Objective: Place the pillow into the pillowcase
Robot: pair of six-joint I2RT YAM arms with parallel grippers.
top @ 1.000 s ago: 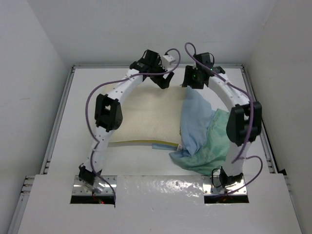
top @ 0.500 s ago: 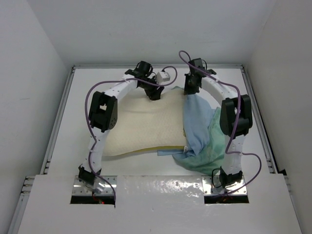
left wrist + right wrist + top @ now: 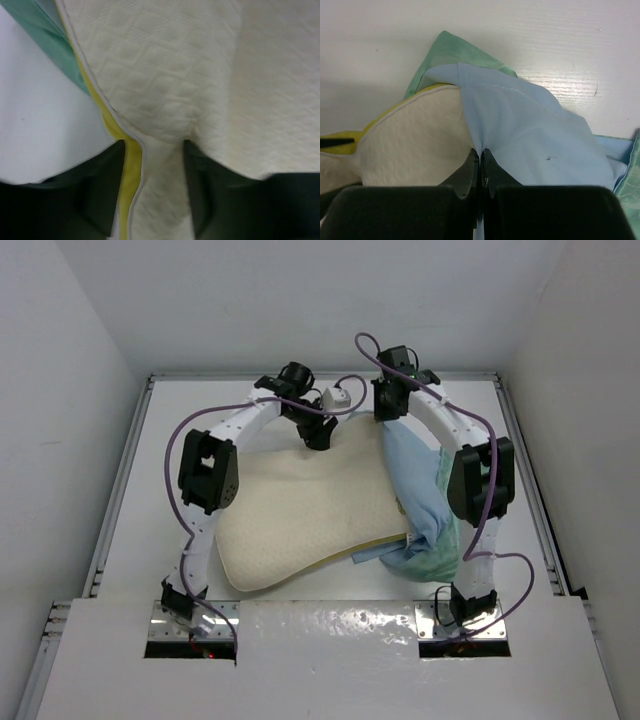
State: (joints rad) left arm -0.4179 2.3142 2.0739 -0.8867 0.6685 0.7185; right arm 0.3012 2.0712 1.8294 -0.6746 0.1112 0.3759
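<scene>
In the left wrist view the left fingers (image 3: 100, 200) are dark and blurred, cut off by the bottom edge. The pillow (image 3: 200, 75) runs off the top and right. Seen from above, the right arm (image 3: 478, 485) covers part of the pillowcase (image 3: 410, 465) near the table's (image 3: 200, 420) right edge, and the pillow's right end seems buried under that cloth. The right fingers (image 3: 470, 172) hide the fold between them.

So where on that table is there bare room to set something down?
Bare table runs down the left, between the left arm and the side rail, and as a thinner strip right of the right arm. The middle is crowded: the pillow and pillowcase fill it.
</scene>
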